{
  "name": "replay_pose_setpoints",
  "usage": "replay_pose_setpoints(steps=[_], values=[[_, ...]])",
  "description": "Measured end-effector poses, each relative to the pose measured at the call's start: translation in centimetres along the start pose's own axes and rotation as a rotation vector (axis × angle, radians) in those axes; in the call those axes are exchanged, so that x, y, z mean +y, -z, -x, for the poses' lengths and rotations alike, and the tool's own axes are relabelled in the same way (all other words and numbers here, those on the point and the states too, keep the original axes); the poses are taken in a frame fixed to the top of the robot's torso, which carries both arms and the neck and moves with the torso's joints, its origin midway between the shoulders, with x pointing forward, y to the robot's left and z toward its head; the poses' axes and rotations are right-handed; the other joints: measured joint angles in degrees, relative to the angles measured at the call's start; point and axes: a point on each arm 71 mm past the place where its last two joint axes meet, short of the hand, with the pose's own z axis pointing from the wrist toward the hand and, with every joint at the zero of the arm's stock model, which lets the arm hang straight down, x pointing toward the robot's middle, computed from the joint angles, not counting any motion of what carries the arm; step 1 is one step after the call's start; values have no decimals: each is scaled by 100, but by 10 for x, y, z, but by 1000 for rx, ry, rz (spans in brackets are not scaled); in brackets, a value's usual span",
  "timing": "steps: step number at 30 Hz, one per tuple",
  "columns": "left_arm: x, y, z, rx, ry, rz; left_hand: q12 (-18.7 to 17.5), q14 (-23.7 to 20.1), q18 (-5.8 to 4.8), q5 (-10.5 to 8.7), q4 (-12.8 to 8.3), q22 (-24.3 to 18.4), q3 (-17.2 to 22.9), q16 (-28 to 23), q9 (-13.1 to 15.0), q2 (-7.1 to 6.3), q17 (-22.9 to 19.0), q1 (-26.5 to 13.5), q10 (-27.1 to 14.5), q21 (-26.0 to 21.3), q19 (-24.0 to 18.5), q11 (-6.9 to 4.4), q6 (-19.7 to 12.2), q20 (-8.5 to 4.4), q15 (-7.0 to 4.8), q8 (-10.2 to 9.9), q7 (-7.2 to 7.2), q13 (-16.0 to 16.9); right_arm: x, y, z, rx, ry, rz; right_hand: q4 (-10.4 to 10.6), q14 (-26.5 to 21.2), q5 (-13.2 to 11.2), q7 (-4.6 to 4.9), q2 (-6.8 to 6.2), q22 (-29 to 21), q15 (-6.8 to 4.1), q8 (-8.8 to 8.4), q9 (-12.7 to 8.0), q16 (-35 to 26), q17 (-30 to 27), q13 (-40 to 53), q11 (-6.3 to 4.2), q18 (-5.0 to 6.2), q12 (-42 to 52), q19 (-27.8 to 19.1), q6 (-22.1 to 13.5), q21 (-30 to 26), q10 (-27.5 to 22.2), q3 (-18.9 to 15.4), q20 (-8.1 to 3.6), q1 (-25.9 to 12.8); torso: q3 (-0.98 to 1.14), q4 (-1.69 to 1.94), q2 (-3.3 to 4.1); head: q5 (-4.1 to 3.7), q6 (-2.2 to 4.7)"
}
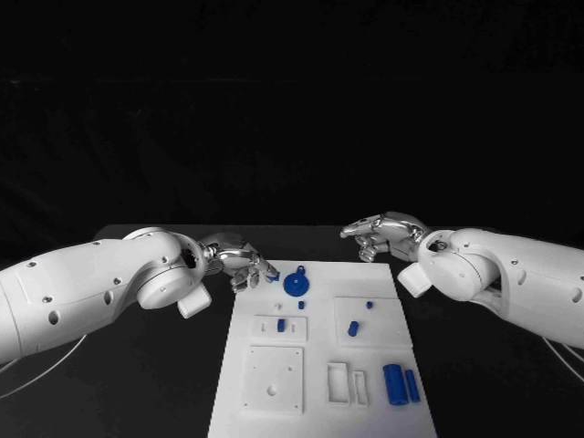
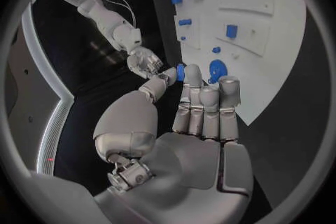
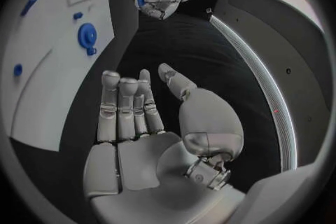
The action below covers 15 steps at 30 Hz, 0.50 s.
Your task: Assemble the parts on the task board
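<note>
At the far left corner of the task board [image 1: 321, 365], the left hand [image 1: 237, 263] is hanging just above the board's edge, pinching a small blue part [image 2: 180, 71] between thumb and fingertip, with the other fingers up alongside each other. Right next to it on the board is the round blue disc part [image 1: 297, 283], lying flat, with a tiny blue piece [image 1: 301, 305] just below it. Over at the far right corner, the right hand [image 1: 381, 234] is above the dark surface [image 1: 489, 365] beside the board, released and holding nothing, fingers partly curled. Further down the board there are small blue pegs [image 1: 353, 328] in the white blocks, and two longer blue cylinders [image 1: 400, 383] lying side by side near the right edge.
</note>
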Motion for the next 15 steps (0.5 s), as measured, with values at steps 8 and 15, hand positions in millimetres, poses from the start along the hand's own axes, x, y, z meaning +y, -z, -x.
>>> replay_pose_setpoints(steps=[8,15], values=[[10,4,-6,16,-90,147,-167,67,33,258,-34,0,32,-54,1,-84,21,-83,165,-57,-134,23,109,30,-17,1,-22,-89,9,-4,25,-95,186,51,3,-597,46,161,-100,-35,220,-158,-22,-503,-310,-470,185,37,-537,-626,-239,-533,-307,-108,289,100,22,16,-58,48,-124],[12,3,-19,18,-224,226,-170,357,17,802,-97,-1,-16,-7,0,-159,83,-158,481,107,254,52,291,-56,-11,1,-104,-75,16,-8,36,-149,297,89,-7,-1724,91,311,-111,-539,934,-261,-124,-1753,-1296,-2055,575,-98,-2235,-1981,-470,-1821,-692,-115,712,233,36,26,-93,124,-233]])
